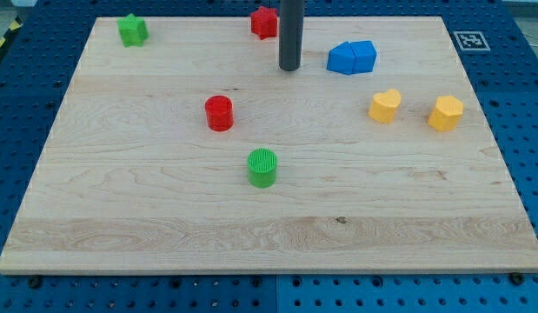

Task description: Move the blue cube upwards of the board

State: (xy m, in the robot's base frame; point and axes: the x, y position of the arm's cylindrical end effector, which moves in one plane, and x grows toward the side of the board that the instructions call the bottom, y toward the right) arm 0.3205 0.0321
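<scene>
One dark rod's end, my tip (pixel 290 68), stood just left of the blue cube-like block (pixel 352 57), apart, gripping nothing, on the wooden board (pixel 164 217).

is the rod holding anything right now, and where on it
Nothing is held. My tip stands free on the board, left of the blue block, not touching it.

My tip (pixel 290 68) stands at the blue cube's (pixel 351 57) nine o'clock. The red cylinder (pixel 219 113) lies at my tip's eight o'clock
</scene>
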